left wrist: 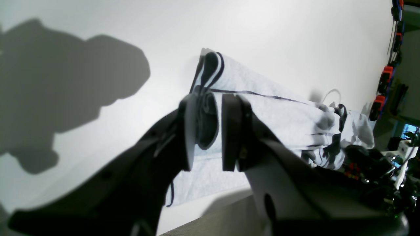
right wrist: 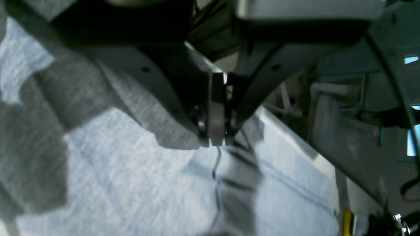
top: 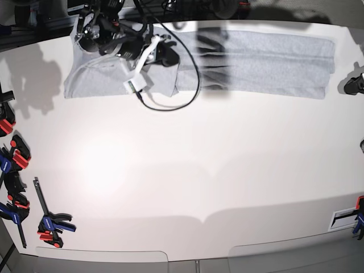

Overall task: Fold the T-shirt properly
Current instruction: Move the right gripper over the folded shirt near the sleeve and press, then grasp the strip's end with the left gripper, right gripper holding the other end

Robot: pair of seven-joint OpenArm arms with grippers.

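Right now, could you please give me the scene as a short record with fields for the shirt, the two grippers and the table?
garment: T-shirt, light grey, folded into a long band along the far side of the table
left gripper: left gripper, jaws parted, at the end of the band; no grip on the cloth can be made out
right gripper: right gripper, jaws closed, tips down at the cloth; whether it pinches cloth cannot be told
table edges: clamps at the near corner
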